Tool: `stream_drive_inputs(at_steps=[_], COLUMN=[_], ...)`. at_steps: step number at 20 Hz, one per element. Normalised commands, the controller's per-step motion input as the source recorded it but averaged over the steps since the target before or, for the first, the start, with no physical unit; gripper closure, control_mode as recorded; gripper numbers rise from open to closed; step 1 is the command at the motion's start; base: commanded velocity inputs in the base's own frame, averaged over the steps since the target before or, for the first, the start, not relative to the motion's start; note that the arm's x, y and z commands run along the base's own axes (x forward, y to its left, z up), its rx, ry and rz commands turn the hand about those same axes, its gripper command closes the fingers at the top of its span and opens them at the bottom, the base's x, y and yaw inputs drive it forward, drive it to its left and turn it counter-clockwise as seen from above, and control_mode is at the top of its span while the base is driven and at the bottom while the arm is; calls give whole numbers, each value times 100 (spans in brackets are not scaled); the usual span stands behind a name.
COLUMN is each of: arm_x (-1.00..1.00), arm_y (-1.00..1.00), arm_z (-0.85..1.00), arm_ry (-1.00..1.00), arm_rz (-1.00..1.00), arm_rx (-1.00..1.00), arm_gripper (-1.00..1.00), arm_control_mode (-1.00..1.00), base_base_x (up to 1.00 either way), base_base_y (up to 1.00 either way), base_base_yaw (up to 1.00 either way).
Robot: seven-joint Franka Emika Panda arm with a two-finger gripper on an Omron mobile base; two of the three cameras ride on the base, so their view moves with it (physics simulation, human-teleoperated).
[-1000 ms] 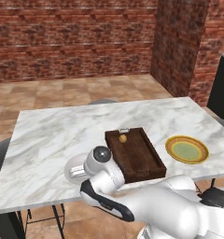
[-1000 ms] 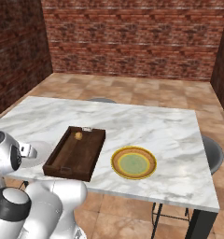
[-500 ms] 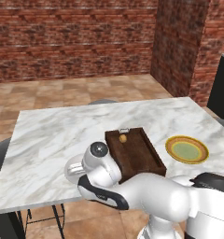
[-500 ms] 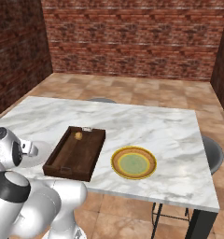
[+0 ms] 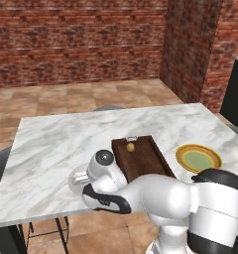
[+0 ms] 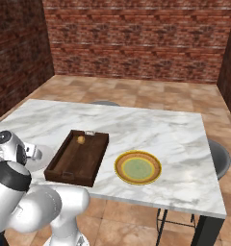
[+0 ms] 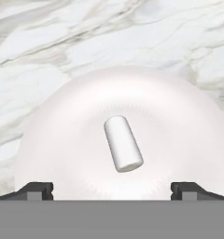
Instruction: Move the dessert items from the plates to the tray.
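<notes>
- The end effector [image 7: 112,189] hung over the plain white plate [image 7: 53,130], its jaws spread wide and holding nothing; the two dark fingertips [image 7: 35,189] stood well to either side of the piece below.
- A white stubby cylinder [image 7: 123,143] lay on its side near the middle of that plate, touched by neither fingertip.
- The plate sat on the marble counter [image 5: 56,144], just beside the left side of the dark wooden tray [image 6: 74,163].
- A small orange-brown ball [image 5: 131,147] rested inside the tray, near its far end.
- The yellow-rimmed plate [image 6: 137,167] with a pale green centre lay to the tray's right.
</notes>
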Motion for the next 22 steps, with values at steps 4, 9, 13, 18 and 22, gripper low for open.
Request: stream_drive_inputs(at_steps=[4,9,13,18,22], arm_x=[26,16,11,6,5], arm_y=[0,0,0,0,0], arm_z=[-9,-9,-12,-11,-10], arm_ry=[0,0,0,0,0], arm_rz=[0,0,0,0,0], arm_rx=[0,0,0,0,0], arm_gripper=[-100,-100,-100,-100,-100], arm_control_mode=[-100,-100,-100,-100,-100], base_base_x=[0,0,0,0,0], base_base_y=[0,0,0,0,0], base_base_yaw=[0,0,0,0,0])
